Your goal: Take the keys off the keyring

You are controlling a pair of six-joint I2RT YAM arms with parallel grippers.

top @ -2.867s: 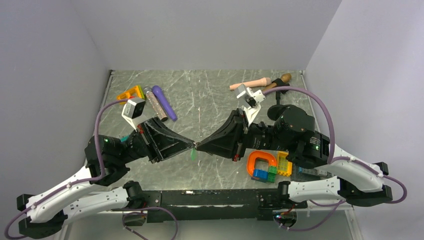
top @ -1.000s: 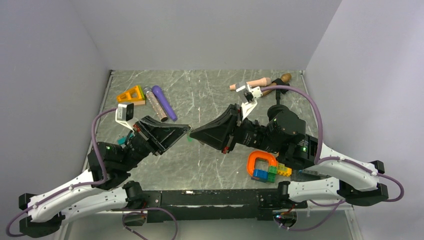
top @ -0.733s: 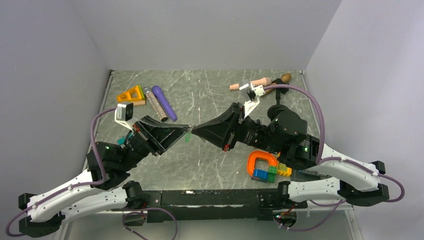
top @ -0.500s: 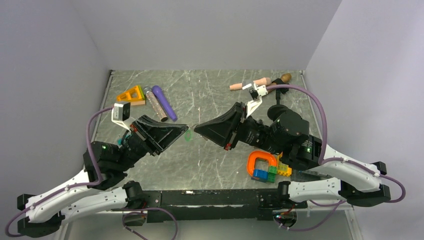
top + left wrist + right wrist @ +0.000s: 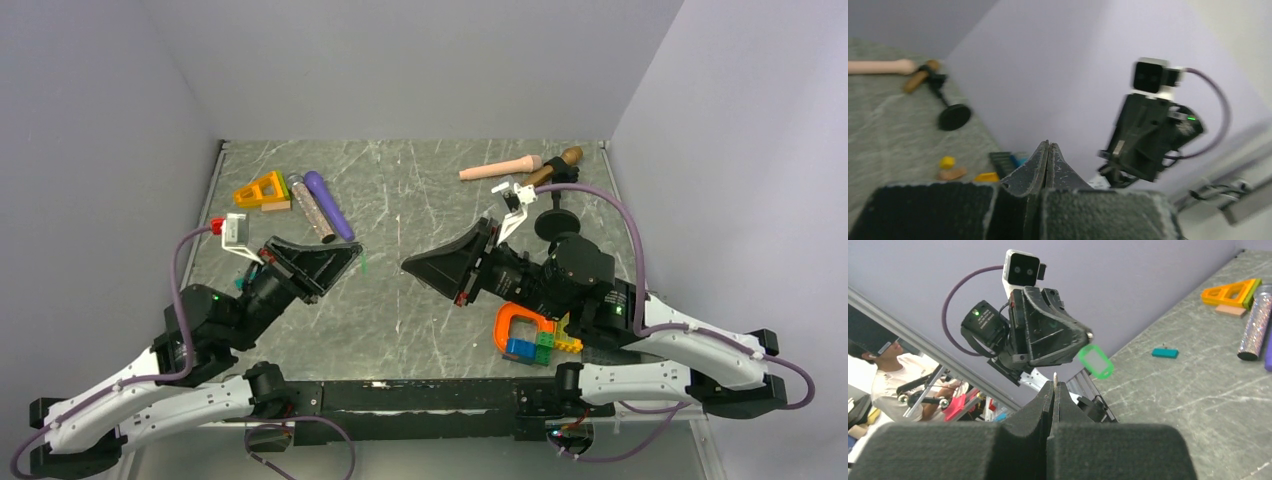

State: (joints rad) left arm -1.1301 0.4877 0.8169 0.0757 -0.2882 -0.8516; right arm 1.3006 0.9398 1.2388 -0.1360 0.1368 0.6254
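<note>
"Why are your hands held apart in the air?"

"My left gripper (image 5: 1087, 338) is squeezed shut on the green key (image 5: 1095, 361), so it hangs from the tip, above the table (image 5: 1198, 390). My right gripper (image 5: 1053, 386) is pinched tight too. A thin metal bit pokes out, the keyring (image 5: 1055, 375), I think. Held apart like this, the key looks free."

"What's the key like?"

"A small green oblong with a pale middle. The teal key (image 5: 1165, 353) lies flat on the table, near its edge."

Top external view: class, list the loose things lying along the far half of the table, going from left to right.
Orange triangle block → glittery tube → purple tube → peach rod → brown-tipped stick.
</note>
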